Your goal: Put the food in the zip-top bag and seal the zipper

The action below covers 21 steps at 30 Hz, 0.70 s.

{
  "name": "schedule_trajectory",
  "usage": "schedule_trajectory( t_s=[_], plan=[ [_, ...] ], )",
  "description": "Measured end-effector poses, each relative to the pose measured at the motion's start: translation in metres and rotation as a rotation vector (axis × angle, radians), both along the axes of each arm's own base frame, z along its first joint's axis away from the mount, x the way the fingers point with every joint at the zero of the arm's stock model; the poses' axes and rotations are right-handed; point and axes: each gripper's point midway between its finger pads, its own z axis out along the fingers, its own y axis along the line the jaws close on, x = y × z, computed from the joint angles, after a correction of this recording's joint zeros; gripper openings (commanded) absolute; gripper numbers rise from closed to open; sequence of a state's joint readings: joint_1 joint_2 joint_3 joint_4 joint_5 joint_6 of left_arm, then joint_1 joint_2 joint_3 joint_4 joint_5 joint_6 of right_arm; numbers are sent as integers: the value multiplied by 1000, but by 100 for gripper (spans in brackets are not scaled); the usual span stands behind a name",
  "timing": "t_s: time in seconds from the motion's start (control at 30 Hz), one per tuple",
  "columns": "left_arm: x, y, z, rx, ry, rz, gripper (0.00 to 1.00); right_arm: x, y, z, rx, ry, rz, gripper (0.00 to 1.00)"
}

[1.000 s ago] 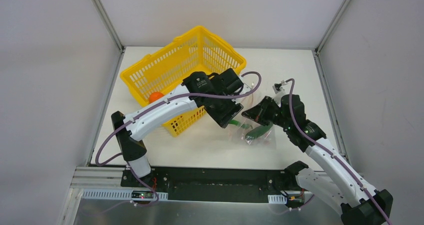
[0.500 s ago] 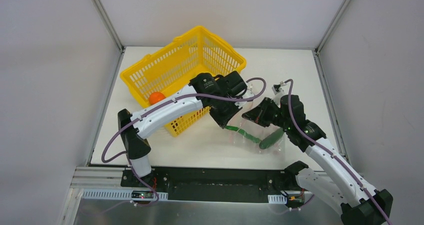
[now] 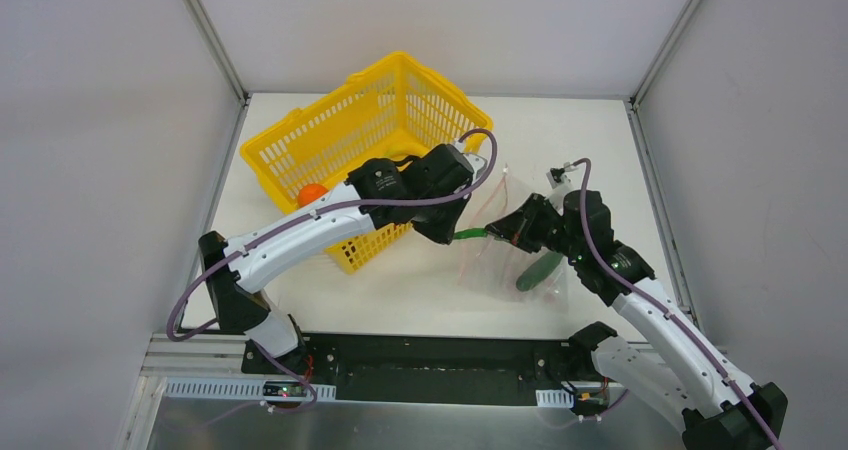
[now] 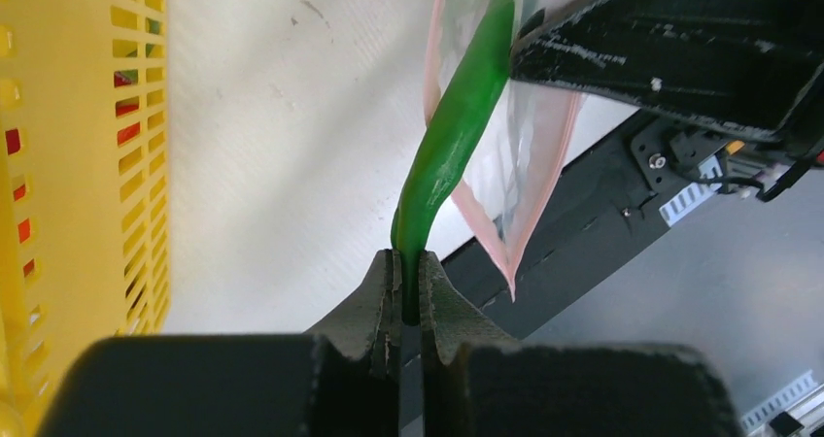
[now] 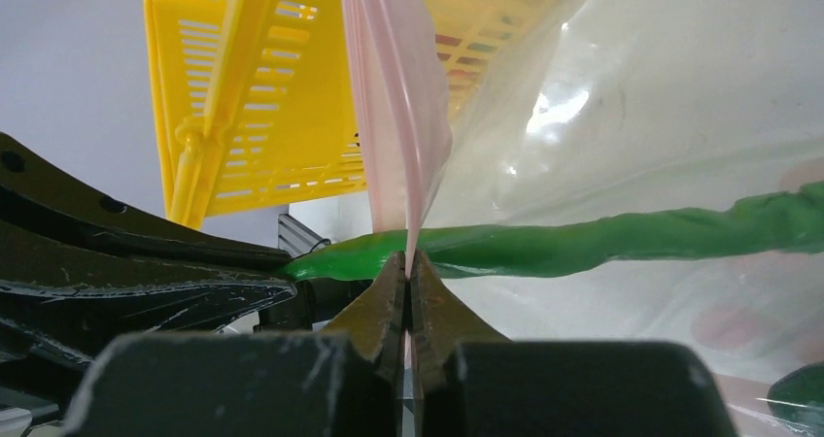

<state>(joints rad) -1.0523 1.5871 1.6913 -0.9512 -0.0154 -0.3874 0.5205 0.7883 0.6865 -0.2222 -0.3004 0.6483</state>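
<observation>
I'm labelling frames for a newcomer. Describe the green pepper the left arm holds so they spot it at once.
Right of the yellow basket, the left gripper pinches one end of a long, thin green pepper whose other end pokes into the clear zip-top bag. The other green pepper is stubbier and lies loose inside the bag.

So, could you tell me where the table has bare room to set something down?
Bare: the far right corner between the yellow basket and the wall, and the near strip before the zip-top bag. Crowded: the middle, where left gripper and right gripper meet.
</observation>
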Motion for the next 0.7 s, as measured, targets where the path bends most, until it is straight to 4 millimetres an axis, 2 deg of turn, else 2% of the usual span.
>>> schedule_trajectory(
  t_s=[0.23, 0.4, 0.6, 0.7],
  plan=[
    [9, -22, 4, -93, -4, 58, 0, 3, 2, 7, 36, 1, -15, 0],
    [15, -42, -6, -131, 16, 89, 0, 9, 4, 14, 78, -12, -49, 0],
    [18, -54, -11, -168, 34, 119, 0, 17, -2, 16, 93, -32, -114, 0],
    [19, -60, -13, -184, 40, 125, 11, 20, -4, 18, 95, -43, -136, 0]
  ],
)
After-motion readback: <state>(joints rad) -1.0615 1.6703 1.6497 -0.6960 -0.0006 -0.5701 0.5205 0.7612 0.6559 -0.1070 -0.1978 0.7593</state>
